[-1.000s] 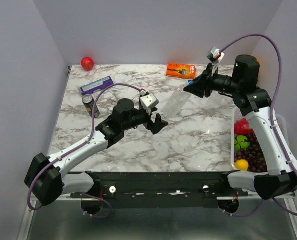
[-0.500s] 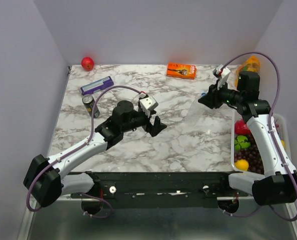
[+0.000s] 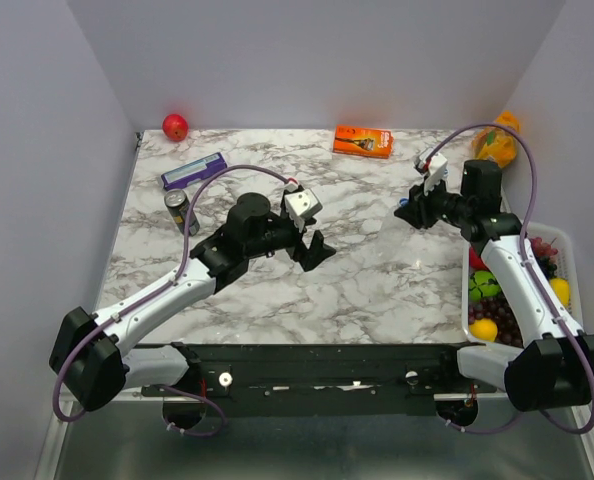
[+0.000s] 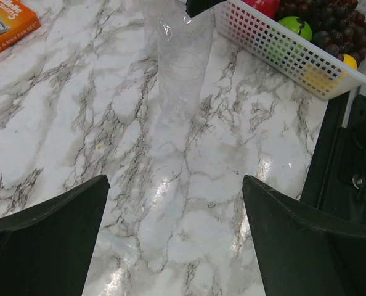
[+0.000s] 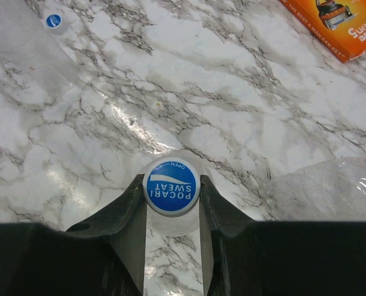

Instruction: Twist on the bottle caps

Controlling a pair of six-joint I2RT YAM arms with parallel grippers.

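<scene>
Bottle (image 4: pixel 183 61), clear and upright, stood straight ahead of your left gripper (image 4: pixel 175 182), whose fingers (image 4: pixel 47 240) were spread wide and held nothing. Your right gripper (image 5: pixel 171 182) was clamped on the blue cap (image 5: pixel 171 186) atop that bottle. A second cap (image 5: pixel 54 20) sat beyond those fingers to the upper left, loose on the table.

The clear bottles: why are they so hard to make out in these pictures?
Left wrist view: the bottle is see-through, the marble table showing through, only faint glints; right wrist view: the blue cap is crisp, bottles ghostly; top external view: they nearly vanish.
</scene>
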